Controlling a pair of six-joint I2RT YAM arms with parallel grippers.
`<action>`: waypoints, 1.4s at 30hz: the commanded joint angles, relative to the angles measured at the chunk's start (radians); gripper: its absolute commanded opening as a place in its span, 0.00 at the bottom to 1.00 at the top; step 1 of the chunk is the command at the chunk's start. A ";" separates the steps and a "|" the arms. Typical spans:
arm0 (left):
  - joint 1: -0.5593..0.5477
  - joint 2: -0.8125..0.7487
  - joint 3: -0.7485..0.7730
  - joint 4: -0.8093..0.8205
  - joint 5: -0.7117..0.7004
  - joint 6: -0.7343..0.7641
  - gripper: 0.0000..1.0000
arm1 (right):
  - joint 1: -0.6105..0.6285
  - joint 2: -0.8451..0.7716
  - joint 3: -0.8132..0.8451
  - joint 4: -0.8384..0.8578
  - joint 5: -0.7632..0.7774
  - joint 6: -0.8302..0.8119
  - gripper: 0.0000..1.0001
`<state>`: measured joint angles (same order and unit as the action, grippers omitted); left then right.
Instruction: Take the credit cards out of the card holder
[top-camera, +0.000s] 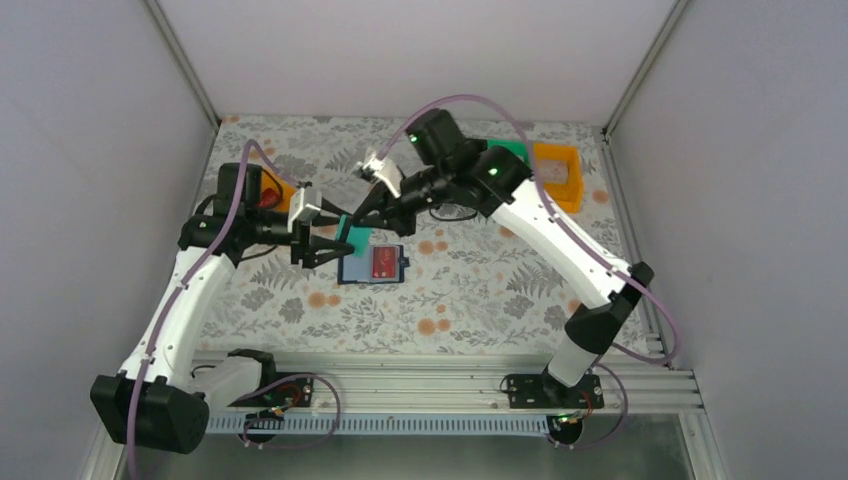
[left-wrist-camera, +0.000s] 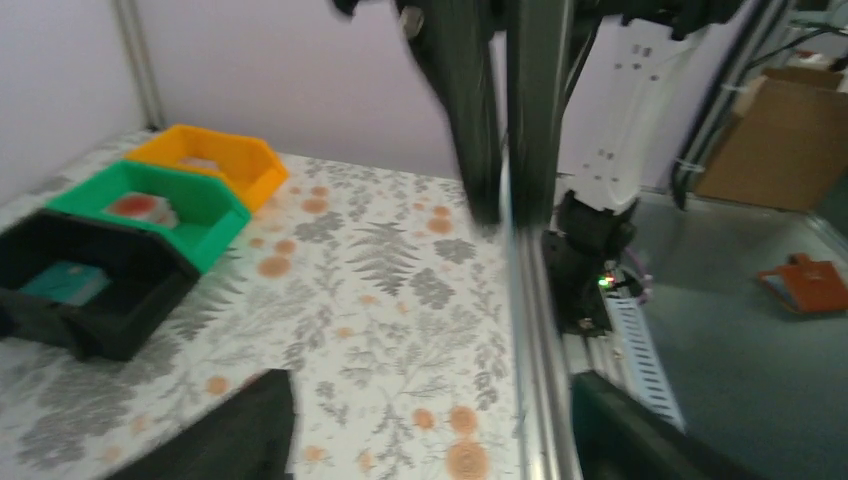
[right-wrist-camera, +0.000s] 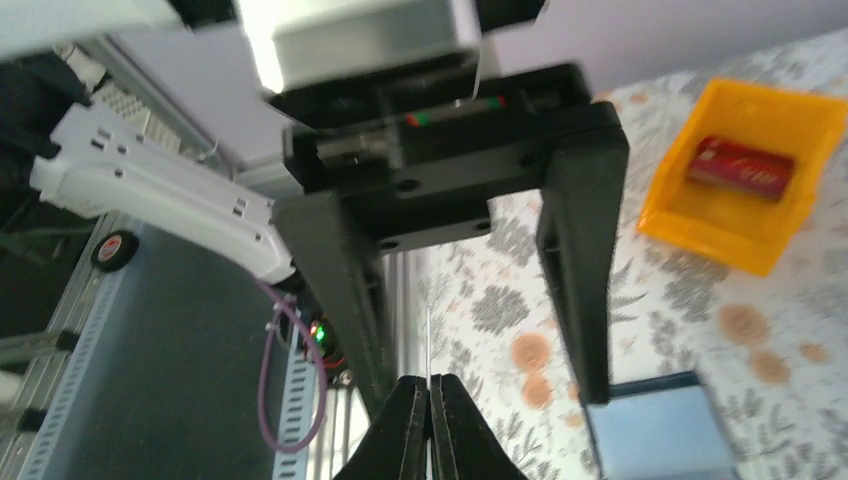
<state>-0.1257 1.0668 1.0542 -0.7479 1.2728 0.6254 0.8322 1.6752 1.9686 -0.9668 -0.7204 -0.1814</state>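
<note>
The navy card holder (top-camera: 370, 267) lies open on the floral table with a red credit card (top-camera: 384, 262) on it. Just above its left edge hangs a teal credit card (top-camera: 354, 237). My right gripper (top-camera: 358, 222) is shut on that card, which shows edge-on as a thin line (right-wrist-camera: 428, 340) above the closed tips (right-wrist-camera: 430, 385). My left gripper (top-camera: 325, 247) is open at the card's left side. Its two black fingers (right-wrist-camera: 580, 250) stand wide on either side of the card. In the left wrist view the left gripper (left-wrist-camera: 430, 440) has the card edge-on between its fingers. The holder's pale blue inside (right-wrist-camera: 660, 435) lies below.
An orange bin (top-camera: 278, 192) with a red thing in it stands behind the left arm. A green bin (top-camera: 512, 150) and another orange bin (top-camera: 558, 172) stand at the back right, with a black bin (left-wrist-camera: 90, 280) beside them. The metal rail (top-camera: 440, 375) runs along the near edge.
</note>
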 joint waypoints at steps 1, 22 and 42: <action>-0.025 -0.015 0.044 -0.132 0.097 0.164 0.52 | 0.065 0.022 0.038 -0.095 0.047 -0.034 0.04; -0.001 -0.028 0.185 0.083 0.238 -0.217 0.02 | 0.026 -0.344 -0.322 0.420 0.053 0.053 0.80; -0.051 -0.085 0.121 0.420 0.126 -0.612 0.02 | 0.019 -0.206 -0.286 0.436 -0.112 0.128 0.15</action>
<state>-0.1734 0.9966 1.1885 -0.3634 1.3842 0.0364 0.8555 1.4635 1.6844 -0.5682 -0.7567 -0.0666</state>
